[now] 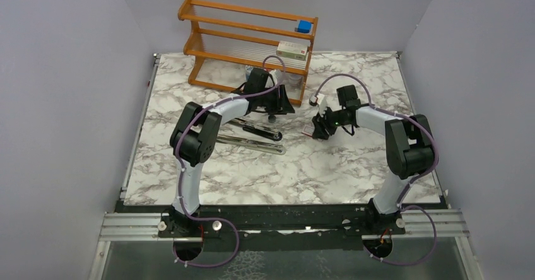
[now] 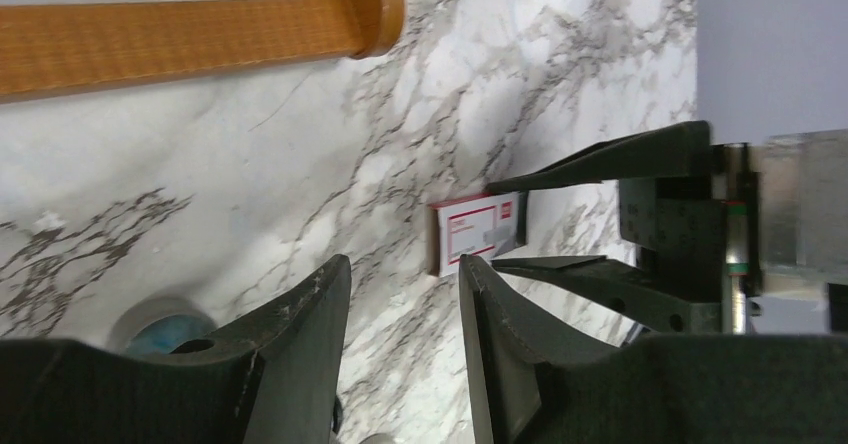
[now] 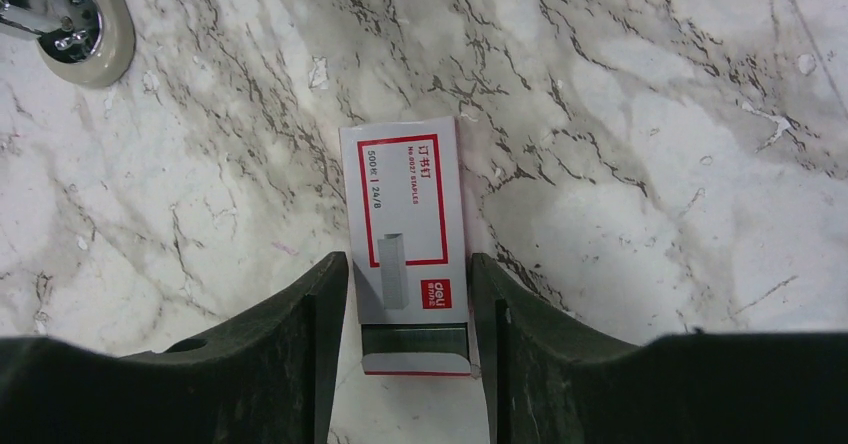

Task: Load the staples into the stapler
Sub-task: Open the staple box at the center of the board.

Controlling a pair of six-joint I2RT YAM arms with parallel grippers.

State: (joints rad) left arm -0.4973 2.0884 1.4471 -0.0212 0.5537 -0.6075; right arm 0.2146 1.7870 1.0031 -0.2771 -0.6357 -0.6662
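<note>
Right gripper (image 3: 408, 266) straddles the red-and-white box (image 3: 404, 189) (grip undeterminable). The staples (image 3: 415, 338) show at its wrist-side end, box lengthwise along the fingers. Left gripper (image 2: 405, 276) is part-open and empty, near the stapler (image 1: 249, 142).

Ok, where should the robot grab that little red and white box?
By its two long sides, coming in at a slant from above. The box lies flat on the table, narrow enough to fit between the fingers of the right gripper, which flank it.
</note>
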